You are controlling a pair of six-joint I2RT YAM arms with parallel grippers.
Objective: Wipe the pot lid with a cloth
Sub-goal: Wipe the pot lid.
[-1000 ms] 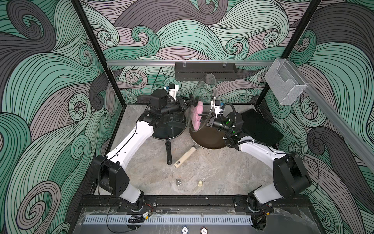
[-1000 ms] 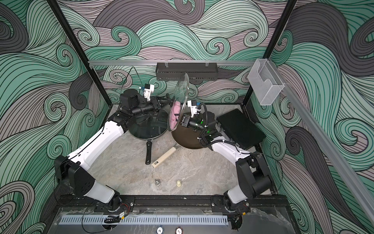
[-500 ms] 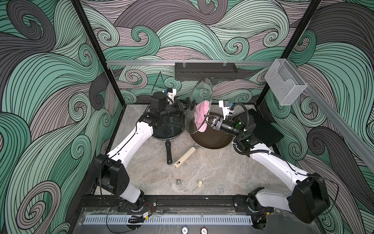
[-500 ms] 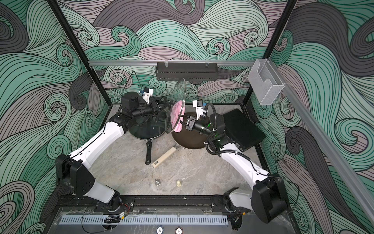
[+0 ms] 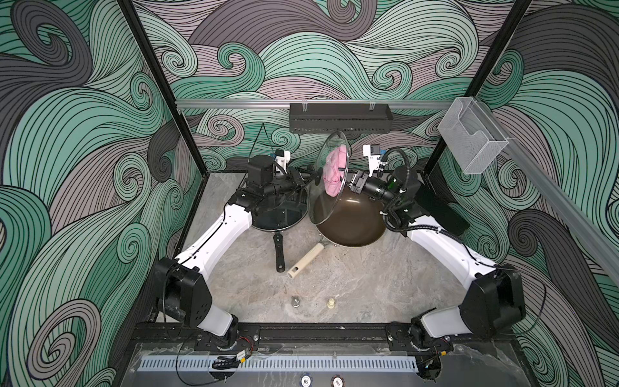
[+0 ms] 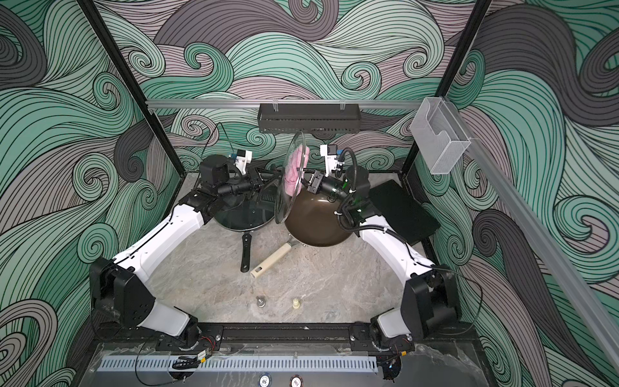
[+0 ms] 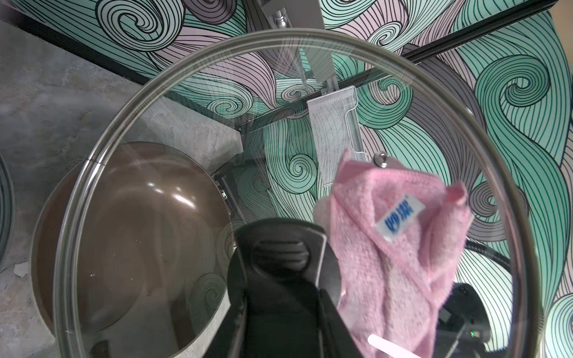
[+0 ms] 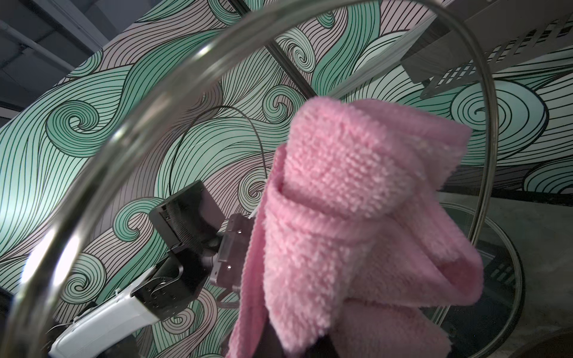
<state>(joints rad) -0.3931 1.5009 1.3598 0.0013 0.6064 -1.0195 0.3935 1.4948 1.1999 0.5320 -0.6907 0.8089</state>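
The pot lid, a round glass one, is held up on its edge above the table, over the left rim of the brown pan. It is gripped at its handle by the left gripper, whose fingers are pressed together around it. The cloth, pink and bunched into folds, is pinched by the right gripper, which is closed on it. The cloth is laid against the face of the lid that is turned away from the left gripper, in the lid's upper half and beside the handle. In the left wrist view it is seen through the glass, and a small tag with blue lettering is shown on it. A black pan with its own glass cover is set just to the left of the brown pan, under the left arm, and the handles of both pans are pointed toward the front of the table.
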